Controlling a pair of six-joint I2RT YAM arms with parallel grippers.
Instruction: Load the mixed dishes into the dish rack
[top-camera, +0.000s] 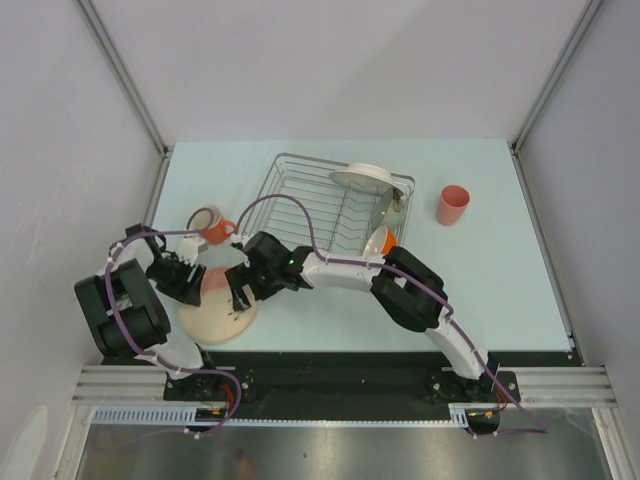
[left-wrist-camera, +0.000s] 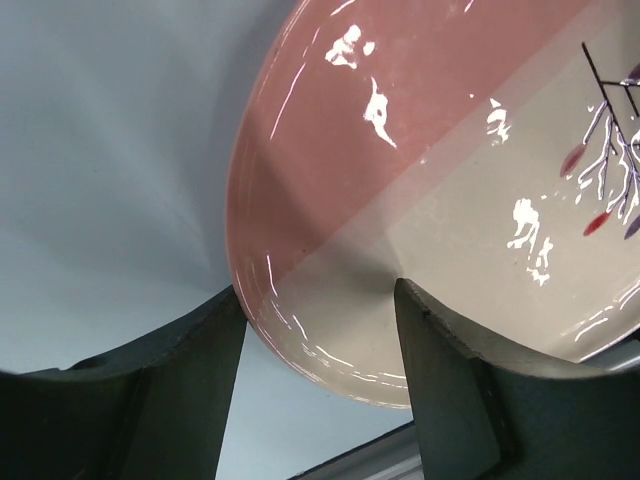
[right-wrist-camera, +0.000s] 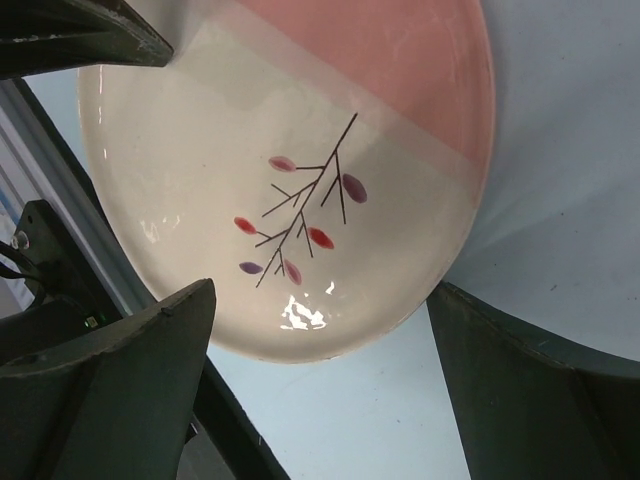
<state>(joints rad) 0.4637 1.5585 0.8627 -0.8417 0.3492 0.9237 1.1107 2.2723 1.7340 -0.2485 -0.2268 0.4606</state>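
Observation:
The salmon-pink plate (top-camera: 213, 318), half pink and half cream with a twig pattern, lies flat on the table at the front left. My left gripper (top-camera: 196, 284) is open at its left rim; in the left wrist view (left-wrist-camera: 318, 290) the plate (left-wrist-camera: 430, 150) has its edge between the fingers. My right gripper (top-camera: 238, 297) is open and empty over the plate's right edge; in the right wrist view (right-wrist-camera: 320, 290) the plate (right-wrist-camera: 300, 120) lies just ahead of it. The dish rack (top-camera: 300, 200) holds the white plate (top-camera: 362, 178), grey-green bowl (top-camera: 386, 212) and orange bowl (top-camera: 378, 241).
The orange handled mug (top-camera: 212, 226) stands left of the rack, just beyond my left gripper. The salmon-pink handleless cup (top-camera: 452, 204) stands right of the rack. The table's front edge and a metal rail (right-wrist-camera: 60, 200) run close in front of the plate.

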